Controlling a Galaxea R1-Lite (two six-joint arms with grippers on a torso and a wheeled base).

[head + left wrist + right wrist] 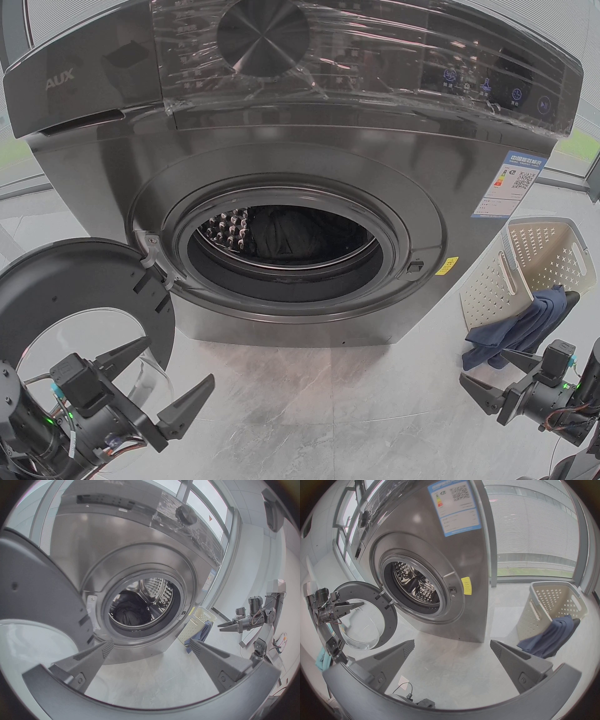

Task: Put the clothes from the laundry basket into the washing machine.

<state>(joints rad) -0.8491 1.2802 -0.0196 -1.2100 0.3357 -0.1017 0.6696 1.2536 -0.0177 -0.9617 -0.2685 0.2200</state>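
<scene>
A: Grippers first. How do they stand?

B: Left gripper, at seven o'clock in the head view, has its fingers spread wide and holds nothing. It hangs just in front of the open door. Right gripper, at four o'clock, is also spread and empty, near the basket.

A: Why those spots?

B: My guess is that the right one is best placed to take the blue garment, which drapes over the basket's rim at three o'clock and trails to the floor. The door is swung out to eight o'clock, leaving the mouth of the washer free.

A: Anything loaded?

B: Dark clothes lie in the drum, at the centre.

A: What can't you make out?

B: How many pieces that dark heap is. I also can't tell whether more clothes sit under the blue garment, though something black shows at the rim beside it. The basket's floor is hidden.
</scene>
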